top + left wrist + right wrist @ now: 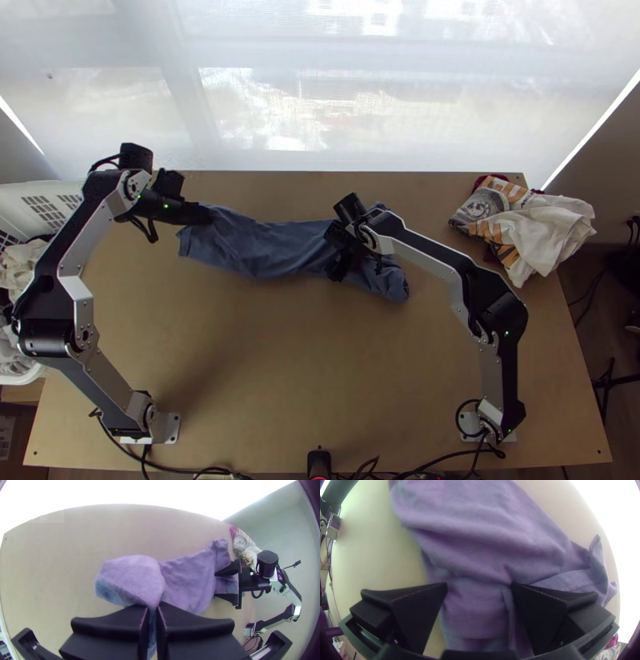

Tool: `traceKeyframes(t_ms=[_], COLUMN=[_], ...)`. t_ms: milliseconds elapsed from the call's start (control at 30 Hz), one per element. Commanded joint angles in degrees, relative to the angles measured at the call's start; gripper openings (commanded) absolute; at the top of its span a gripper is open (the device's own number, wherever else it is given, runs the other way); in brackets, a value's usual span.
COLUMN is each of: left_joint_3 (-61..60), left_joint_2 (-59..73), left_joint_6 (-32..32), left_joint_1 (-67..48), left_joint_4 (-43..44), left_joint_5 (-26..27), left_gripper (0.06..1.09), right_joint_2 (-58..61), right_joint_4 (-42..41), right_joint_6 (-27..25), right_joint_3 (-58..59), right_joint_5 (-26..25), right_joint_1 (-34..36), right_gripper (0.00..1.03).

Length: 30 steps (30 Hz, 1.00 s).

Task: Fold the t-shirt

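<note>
On the wooden table's far half [264,360], the blue t-shirt [276,248] lies in a soft, rumpled strip, left of crumpled cloths [552,228]. In the left wrist view, the left gripper [206,214] pinches its bunched end. In the right wrist view, the right gripper [344,254] straddles creases, fingers wide.

A crumpled white cloth [556,230] with orange and grey print lies over a dark red cloth [486,181] at the desk's [280,384] far right corner, partly past the edge. Left of the desk, a white basket [50,189] holds clothes [18,266]. Beyond the far edge is a bright window [264,88].
</note>
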<state>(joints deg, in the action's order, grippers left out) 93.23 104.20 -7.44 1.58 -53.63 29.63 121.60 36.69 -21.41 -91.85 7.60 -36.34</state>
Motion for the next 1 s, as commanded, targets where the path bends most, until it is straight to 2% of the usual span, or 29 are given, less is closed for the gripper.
traceKeyframes(t_ms=[0,167,367,633,967], left_joint_3=[8.5,10.9,13.9,18.5,25.6], left_joint_2=[1.0,1.2,2.8,6.1,12.1], left_joint_6=[1.8,2.6,4.6,7.2,8.2], left_joint_1=[-2.9,-6.3,-9.5,-14.9,-24.1], left_joint_4=[-4.3,-4.8,-4.9,-4.6,-1.2], left_joint_5=[3.2,4.2,4.5,6.5,6.5], left_gripper=[0.09,0.09,0.09,0.09,0.09], right_joint_2=[0.9,-2.2,-12.1,-22.3,-31.6], right_joint_4=[0.3,0.5,1.9,10.2,11.0], right_joint_6=[0.2,0.9,0.8,0.9,2.0], right_joint_3=[0.3,0.1,-1.7,-5.6,3.7], right_joint_5=[0.0,0.0,0.0,0.0,-0.1], right_joint_1=[0.2,-0.1,0.0,4.5,9.4], right_gripper=[0.89,0.90,0.91,0.92,0.92])
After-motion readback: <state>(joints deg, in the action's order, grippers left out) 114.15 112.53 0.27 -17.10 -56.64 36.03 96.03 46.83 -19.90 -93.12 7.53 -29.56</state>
